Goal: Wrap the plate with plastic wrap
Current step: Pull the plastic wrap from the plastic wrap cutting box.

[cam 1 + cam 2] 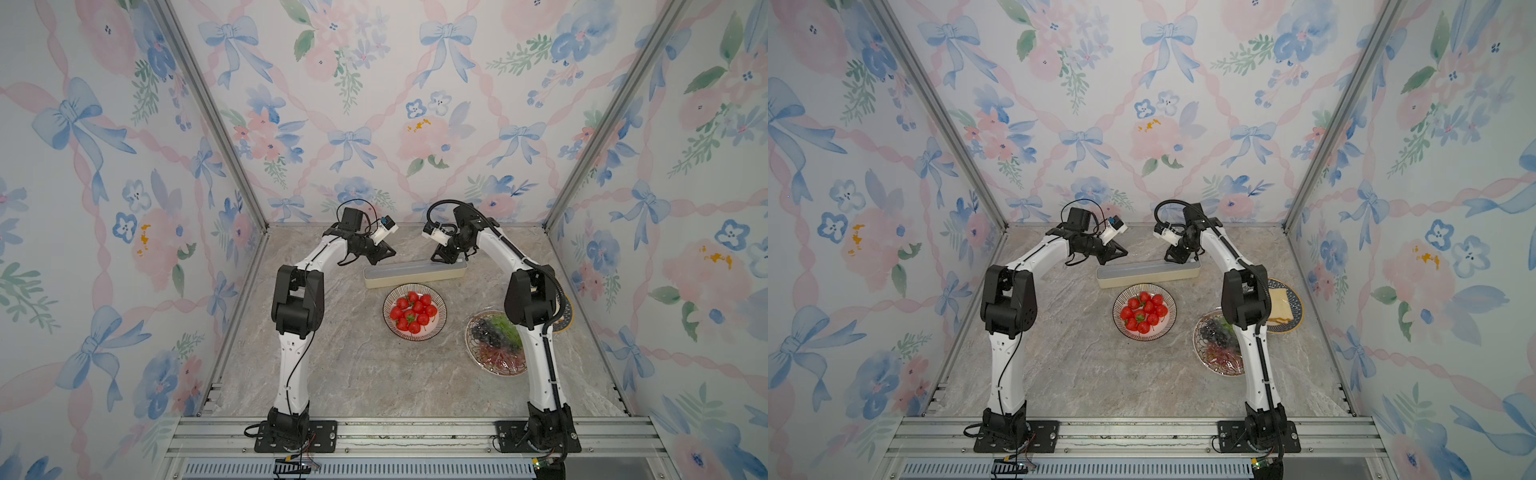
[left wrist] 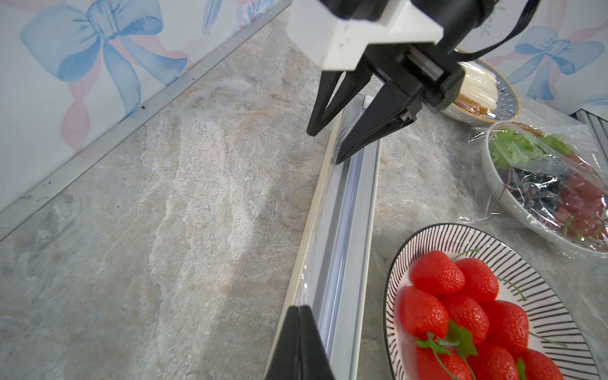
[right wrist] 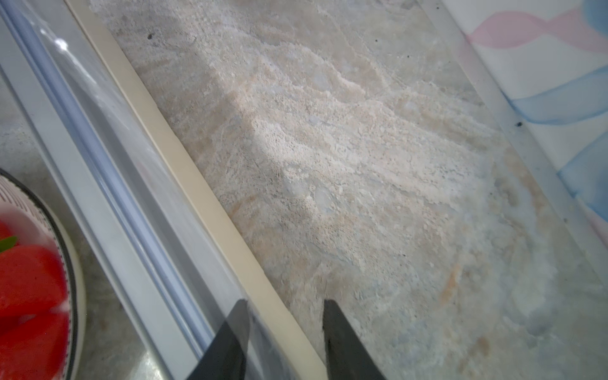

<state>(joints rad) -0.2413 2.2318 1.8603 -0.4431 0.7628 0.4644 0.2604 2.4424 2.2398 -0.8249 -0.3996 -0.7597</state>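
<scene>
Plates (image 1: 1118, 312): three; plastic wrap box (image 1: 1148, 274): one.

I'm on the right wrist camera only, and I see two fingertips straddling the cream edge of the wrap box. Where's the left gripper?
Observer: The left gripper is shut, at the opposite end of the same box.
Operator: Has it got any wrap?
Observer: Glossy film lies right at its tips. I cannot tell whether it is pinched.
Operator: Is the strawberry plate covered?
Observer: No, the strawberry plate is bare. The plate of greens near the right arm is covered in wrap.
</scene>
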